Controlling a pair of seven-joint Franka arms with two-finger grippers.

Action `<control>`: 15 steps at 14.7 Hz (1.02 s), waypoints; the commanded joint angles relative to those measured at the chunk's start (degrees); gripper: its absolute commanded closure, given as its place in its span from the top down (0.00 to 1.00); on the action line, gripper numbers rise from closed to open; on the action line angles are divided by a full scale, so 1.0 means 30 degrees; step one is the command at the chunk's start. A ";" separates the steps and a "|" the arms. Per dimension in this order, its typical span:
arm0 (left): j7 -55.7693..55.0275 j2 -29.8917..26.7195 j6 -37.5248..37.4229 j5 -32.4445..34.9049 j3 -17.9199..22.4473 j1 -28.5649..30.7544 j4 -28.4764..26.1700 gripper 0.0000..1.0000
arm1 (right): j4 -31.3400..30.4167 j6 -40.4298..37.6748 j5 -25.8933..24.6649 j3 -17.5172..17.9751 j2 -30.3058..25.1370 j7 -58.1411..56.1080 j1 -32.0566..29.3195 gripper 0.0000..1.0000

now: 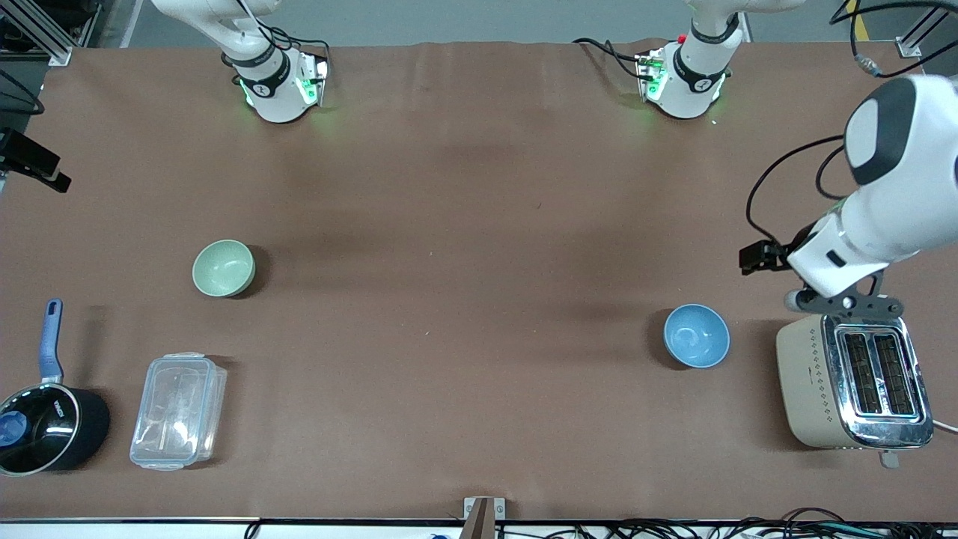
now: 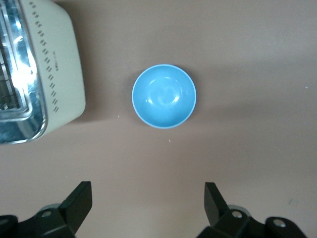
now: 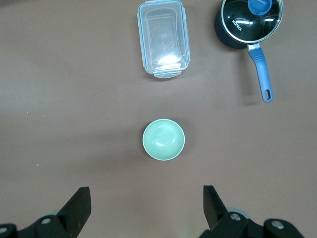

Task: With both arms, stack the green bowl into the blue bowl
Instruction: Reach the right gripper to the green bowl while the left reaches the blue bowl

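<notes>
The green bowl [image 1: 223, 268] stands upright and empty on the brown table toward the right arm's end; it also shows in the right wrist view [image 3: 163, 139]. The blue bowl [image 1: 696, 336] stands upright and empty toward the left arm's end, beside the toaster; it also shows in the left wrist view [image 2: 164, 95]. My left gripper [image 2: 147, 191] is open and empty, up in the air by the toaster, apart from the blue bowl; its hand shows in the front view [image 1: 846, 303]. My right gripper [image 3: 146, 194] is open and empty, high above the table, apart from the green bowl. Its fingers show at the left edge of the front view.
A cream and chrome toaster [image 1: 853, 382] stands at the left arm's end. A clear lidded plastic container [image 1: 178, 410] and a black saucepan with a blue handle [image 1: 45, 419] stand at the right arm's end, nearer to the front camera than the green bowl.
</notes>
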 commanded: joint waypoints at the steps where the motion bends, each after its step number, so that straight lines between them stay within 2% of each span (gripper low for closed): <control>1: 0.0141 0.0996 0.0697 -0.0074 0.0054 -0.0014 0.0292 1.00 | -0.0122 -0.0661 0.0046 -0.0048 0.0032 0.0165 0.0313 1.00; 3: 0.0141 0.1467 0.1253 -0.0074 0.0054 0.0103 -0.0028 1.00 | -0.2428 0.0618 -0.0186 -0.0048 0.0032 0.0164 0.0779 1.00; 6: 0.0141 0.1643 0.3183 -0.0074 0.0083 0.0133 -0.1694 1.00 | -0.7550 0.4743 -0.0364 -0.0107 -0.0318 0.0135 0.0665 1.00; 8: 0.0141 0.2022 0.4765 -0.0074 0.0084 0.0250 -0.2692 1.00 | -1.1385 0.8486 -0.0568 -0.0165 -0.0756 0.0135 0.0549 1.00; 10: 0.0141 0.2782 0.5677 0.0013 0.0084 0.0250 -0.2872 1.00 | -1.4877 1.3087 -0.0919 -0.0165 -0.0993 0.0105 0.0022 1.00; 12: 0.0141 0.3632 0.6671 0.1267 0.0084 0.0308 -0.2843 0.99 | -1.6904 1.6111 -0.1038 -0.0195 -0.0876 0.0047 -0.0416 1.00; 15: 0.0171 0.4687 0.7786 0.1684 0.0084 0.0746 -0.2814 0.92 | -1.8900 1.9572 -0.1858 -0.0195 -0.0058 -0.0011 -0.1326 1.00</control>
